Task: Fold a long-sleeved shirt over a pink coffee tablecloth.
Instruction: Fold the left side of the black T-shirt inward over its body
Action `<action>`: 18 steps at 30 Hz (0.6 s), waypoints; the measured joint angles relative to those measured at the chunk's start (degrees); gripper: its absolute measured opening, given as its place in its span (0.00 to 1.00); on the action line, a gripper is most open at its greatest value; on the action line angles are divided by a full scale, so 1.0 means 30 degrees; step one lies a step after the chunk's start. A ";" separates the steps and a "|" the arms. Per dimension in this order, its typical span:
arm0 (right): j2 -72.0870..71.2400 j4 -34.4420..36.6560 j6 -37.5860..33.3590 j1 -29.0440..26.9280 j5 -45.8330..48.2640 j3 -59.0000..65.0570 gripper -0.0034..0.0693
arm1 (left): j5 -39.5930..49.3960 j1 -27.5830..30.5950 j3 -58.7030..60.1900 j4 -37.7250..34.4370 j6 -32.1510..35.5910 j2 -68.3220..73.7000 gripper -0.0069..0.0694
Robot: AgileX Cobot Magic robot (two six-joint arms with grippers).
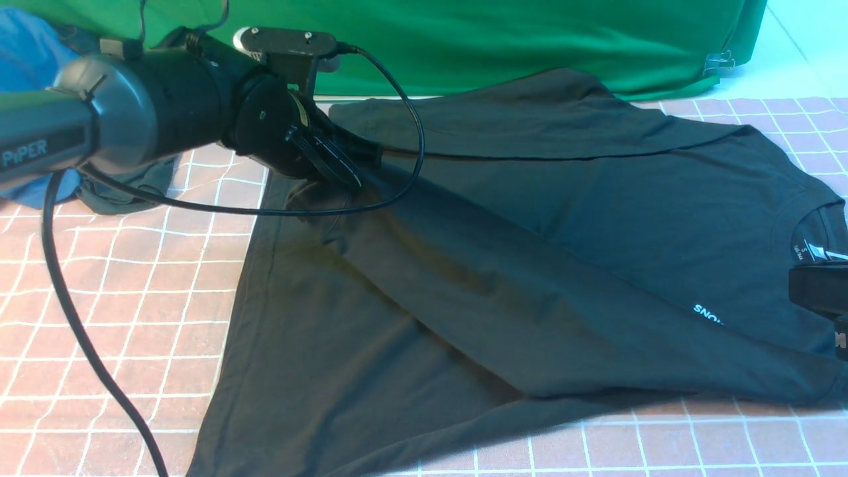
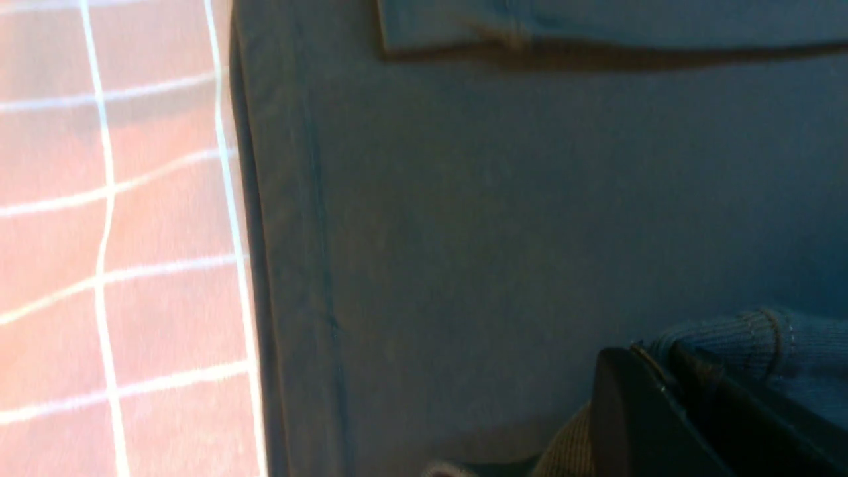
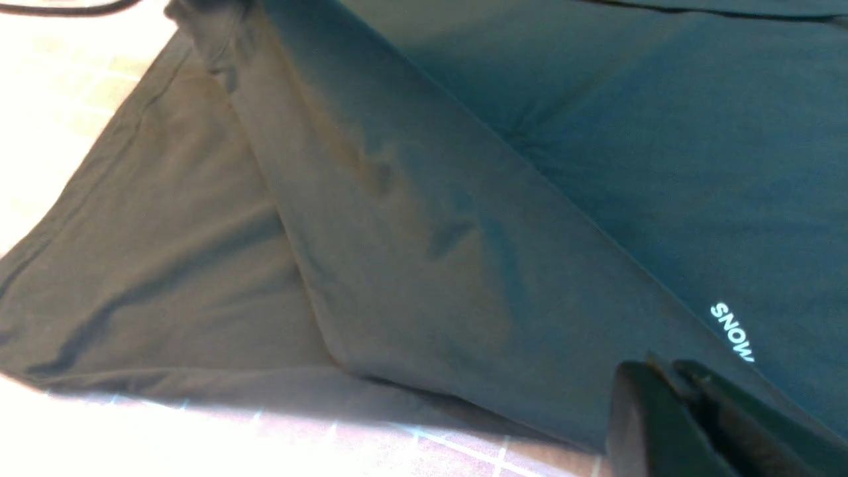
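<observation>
Front view: the long-sleeved shirt (image 1: 530,218) lies spread on the pink coffee tablecloth (image 1: 119,298), and the left tool (image 1: 334,162) holds one sleeve (image 1: 530,298) stretched diagonally across the body.

Left wrist view: that tool is pinching the ribbed cuff (image 2: 742,334).

Right wrist view: the right tool (image 3: 669,404) is pressed together beside the logo (image 3: 732,331). Can't tell if it's got any fabric.

I'd lay the sleeve down taut and flat before letting go.

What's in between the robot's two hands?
One sleeve of the long-sleeved shirt, laid slantwise across its body, runs from the left hand toward the right hand. The front view shows it best.
</observation>
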 joint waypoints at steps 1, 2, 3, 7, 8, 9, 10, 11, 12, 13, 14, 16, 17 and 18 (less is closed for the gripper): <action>0.0000 0.0000 0.0000 0.0000 0.0000 0.0000 0.14 | -0.0227 0.0000 0.0000 0.0186 0.0000 0.0061 0.15; 0.0000 0.0000 0.0000 0.0000 0.0000 0.0000 0.14 | -0.0348 0.0000 0.0000 0.0288 0.0000 0.0066 0.15; 0.0000 0.0000 0.0000 0.0000 0.0000 0.0000 0.14 | -0.0740 0.0000 0.0000 0.0612 0.0000 0.0168 0.15; 0.0000 0.0000 0.0000 0.0000 0.0000 0.0000 0.14 | -0.1191 0.0000 0.0000 0.1559 0.0000 0.0525 0.15; 0.0000 0.0000 0.0000 0.0000 0.0000 0.0000 0.14 | -0.1213 0.0000 -0.0017 0.1691 0.0000 0.0599 0.15; 0.0000 0.0000 0.0000 0.0000 0.0000 0.0000 0.14 | -0.1256 0.0000 -0.0030 0.1806 0.0000 0.0755 0.15; 0.0000 0.0000 0.0000 0.0000 0.0000 0.0000 0.14 | -0.1256 0.0000 -0.0045 0.1834 0.0000 0.0846 0.15; 0.0000 0.0000 0.0000 0.0000 0.0000 0.0000 0.14 | -0.1262 0.0000 -0.0069 0.1875 -0.0004 0.0997 0.15; 0.0000 0.0000 0.0000 0.0000 0.0000 0.0000 0.14 | -0.1311 0.0000 -0.0089 0.1894 -0.0004 0.1086 0.16; 0.0000 0.0000 0.0000 0.0000 0.0000 0.0000 0.14 | -0.1328 0.0000 -0.0104 0.1894 -0.0004 0.1239 0.16; 0.0000 0.0000 0.0000 0.0000 0.0000 0.0000 0.14 | -0.1328 0.0000 -0.0126 0.1916 -0.0004 0.1295 0.16; 0.0000 0.0000 0.0000 0.0000 0.0000 0.0000 0.14 | -0.1351 0.0000 -0.0139 0.1978 -0.0004 0.1422 0.20; 0.0000 0.0000 0.0000 0.0000 0.0000 0.0000 0.14 | -0.1351 0.0000 -0.0139 0.2016 -0.0004 0.1441 0.24; 0.0000 0.0000 0.0000 0.0000 0.0000 0.0000 0.14 | -0.1428 0.0000 -0.0139 0.2094 -0.0004 0.1465 0.28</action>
